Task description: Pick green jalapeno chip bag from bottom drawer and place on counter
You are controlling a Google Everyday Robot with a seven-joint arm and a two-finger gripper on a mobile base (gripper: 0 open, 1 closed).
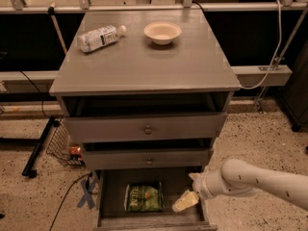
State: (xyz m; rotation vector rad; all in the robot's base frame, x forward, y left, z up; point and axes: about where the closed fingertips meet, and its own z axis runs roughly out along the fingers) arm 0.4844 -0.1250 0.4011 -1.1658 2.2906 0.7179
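The flat, smooth grey counter [144, 66] of the wooden drawer cabinet carries a clear plastic water bottle [100, 36] lying on its side near the far left corner. A shallow cream bowl [162, 32] stands upright near the middle of the far edge. Below the front edge, two shallower grey drawers with round knobs, upper [183, 126] and middle [120, 159], stand slightly open. The deep grey bottom drawer [113, 191] is pulled out furthest. The small crinkly green jalapeno chip bag [144, 197] lies flat on its floor, about midway across. A white robot arm [260, 182] reaches in from the right, its pale gripper [185, 201] over the drawer's right side, just beside the bag.
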